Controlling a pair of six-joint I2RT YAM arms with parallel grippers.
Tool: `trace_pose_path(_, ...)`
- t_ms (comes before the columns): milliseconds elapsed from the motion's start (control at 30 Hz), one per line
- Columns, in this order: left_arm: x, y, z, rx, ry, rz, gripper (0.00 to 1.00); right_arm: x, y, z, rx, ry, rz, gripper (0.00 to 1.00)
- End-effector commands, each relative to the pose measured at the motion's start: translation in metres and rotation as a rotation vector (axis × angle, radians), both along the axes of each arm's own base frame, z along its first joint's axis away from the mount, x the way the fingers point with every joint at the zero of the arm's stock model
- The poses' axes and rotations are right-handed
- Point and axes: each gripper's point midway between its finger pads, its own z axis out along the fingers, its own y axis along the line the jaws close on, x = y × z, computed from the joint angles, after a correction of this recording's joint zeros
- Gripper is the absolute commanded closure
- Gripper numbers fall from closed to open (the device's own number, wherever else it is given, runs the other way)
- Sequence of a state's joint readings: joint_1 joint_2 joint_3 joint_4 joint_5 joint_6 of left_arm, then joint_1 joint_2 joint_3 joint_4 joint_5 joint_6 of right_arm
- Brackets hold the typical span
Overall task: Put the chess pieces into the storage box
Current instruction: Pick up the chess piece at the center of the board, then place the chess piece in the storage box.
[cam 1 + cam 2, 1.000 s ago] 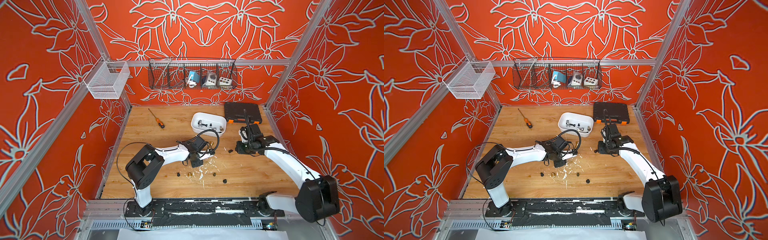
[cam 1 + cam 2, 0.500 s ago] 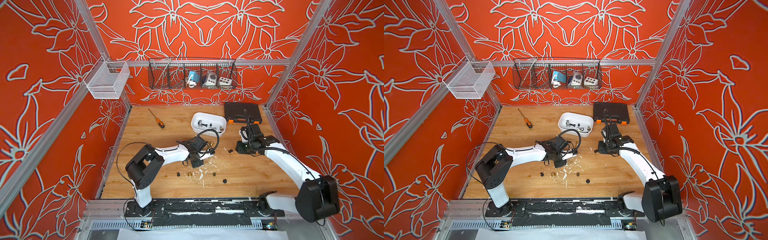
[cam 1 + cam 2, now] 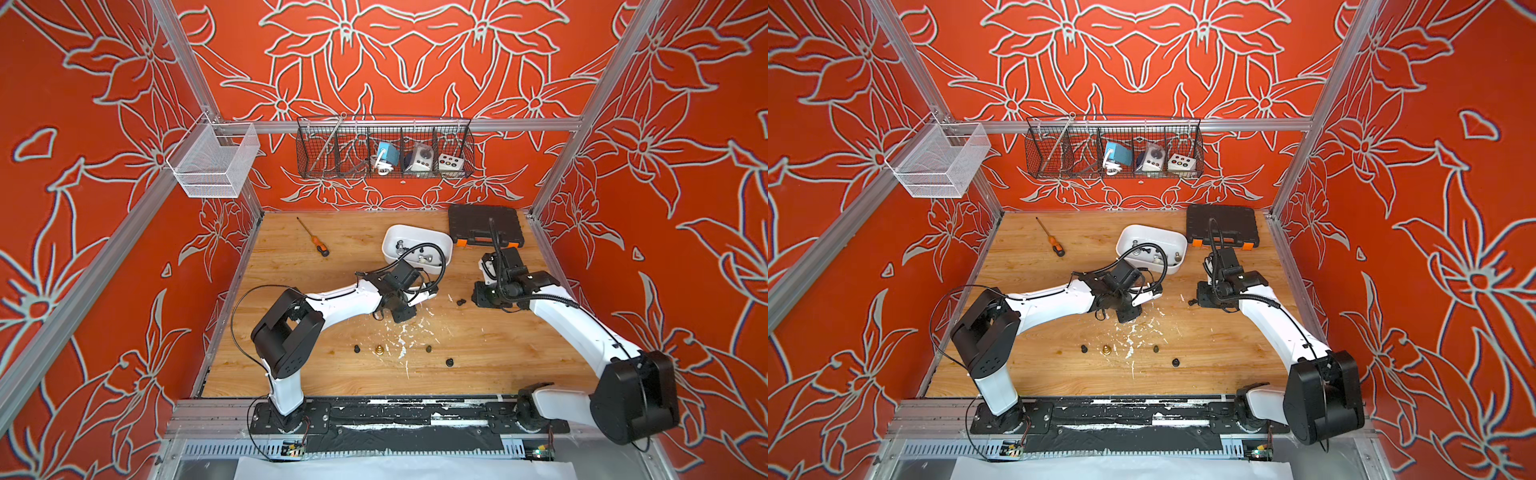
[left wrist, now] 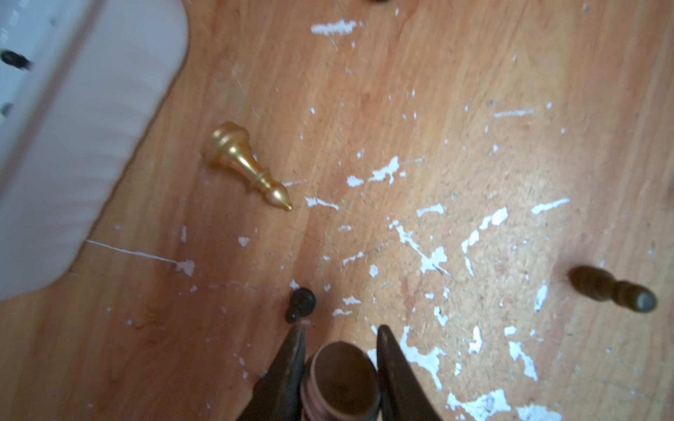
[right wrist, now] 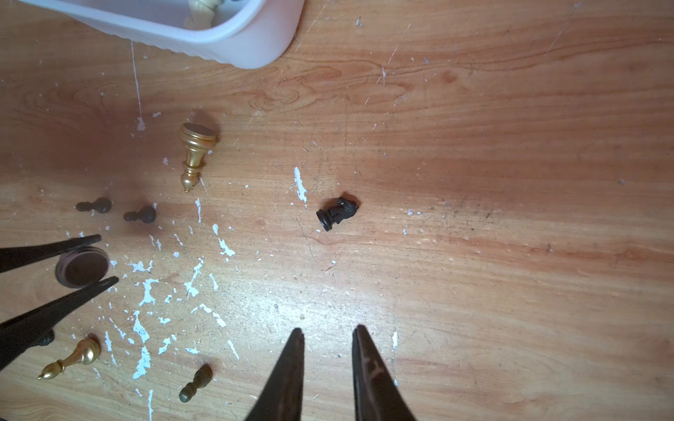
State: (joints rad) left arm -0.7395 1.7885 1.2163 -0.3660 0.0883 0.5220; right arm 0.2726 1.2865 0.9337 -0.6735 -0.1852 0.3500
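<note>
left gripper [image 4: 340, 327] clamps brown-based chess piece [image 4: 341, 379]; right gripper [image 5: 329, 327] slightly parted

The left gripper [image 4: 340, 330] has nipped its jaws in a shade tighter on the round, brown-bottomed chess piece [image 4: 341, 382] it grips low over the tabletop [image 4: 474, 182]. The left arm has shifted up and sideways.
</note>
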Motion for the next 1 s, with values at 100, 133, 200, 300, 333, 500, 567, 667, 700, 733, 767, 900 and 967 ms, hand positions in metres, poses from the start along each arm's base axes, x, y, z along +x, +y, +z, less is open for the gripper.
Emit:
trace_pose_path(100, 0.032, -0.018, 0.045, -0.095, -0.076, 0.008, 0.69, -0.006, -0.003, 0.002, 0.003, 0.004, -0.001, 0.74)
trace_pose_path(133, 0.04, -0.021, 0.05, -0.107, -0.09, 0.017, 0.69, -0.006, -0.004, 0.002, 0.004, 0.002, -0.003, 0.74)
trace_pose_path(200, 0.058, -0.026, 0.059, -0.13, -0.117, 0.039, 0.7, -0.006, -0.004, 0.004, 0.006, -0.001, -0.005, 0.74)
trace_pose_path(300, 0.09, -0.036, 0.072, -0.168, -0.155, 0.086, 0.7, -0.008, -0.004, 0.005, 0.014, -0.004, -0.01, 0.74)
trace_pose_path(333, 0.102, -0.038, 0.075, -0.178, -0.168, 0.116, 0.7, -0.008, -0.004, 0.005, 0.017, -0.004, -0.013, 0.74)
trace_pose_path(500, 0.16, -0.046, 0.081, -0.227, -0.2, 0.263, 0.7, -0.01, -0.007, 0.005, 0.019, -0.006, -0.029, 0.74)
trace_pose_path(567, 0.176, -0.052, 0.082, -0.256, -0.208, 0.294, 0.69, -0.012, -0.008, 0.004, 0.023, -0.006, -0.036, 0.74)
trace_pose_path(667, 0.193, -0.065, 0.078, -0.291, -0.215, 0.292, 0.69, -0.015, -0.009, 0.001, 0.029, 0.0, -0.051, 0.74)
trace_pose_path(700, 0.198, -0.07, 0.076, -0.302, -0.212, 0.292, 0.68, -0.016, -0.009, -0.001, 0.032, 0.002, -0.054, 0.74)
trace_pose_path(733, 0.204, -0.073, 0.074, -0.313, -0.209, 0.297, 0.68, -0.017, -0.01, -0.002, 0.035, 0.005, -0.059, 0.74)
trace_pose_path(767, 0.209, -0.076, 0.071, -0.321, -0.207, 0.303, 0.68, -0.019, -0.01, -0.003, 0.037, 0.01, -0.061, 0.74)
trace_pose_path(900, 0.227, -0.085, 0.062, -0.362, -0.206, 0.331, 0.68, -0.025, -0.012, -0.008, 0.042, 0.021, -0.074, 0.74)
trace_pose_path(967, 0.233, -0.088, 0.06, -0.383, -0.21, 0.35, 0.68, -0.029, -0.013, -0.011, 0.04, 0.027, -0.082, 0.74)
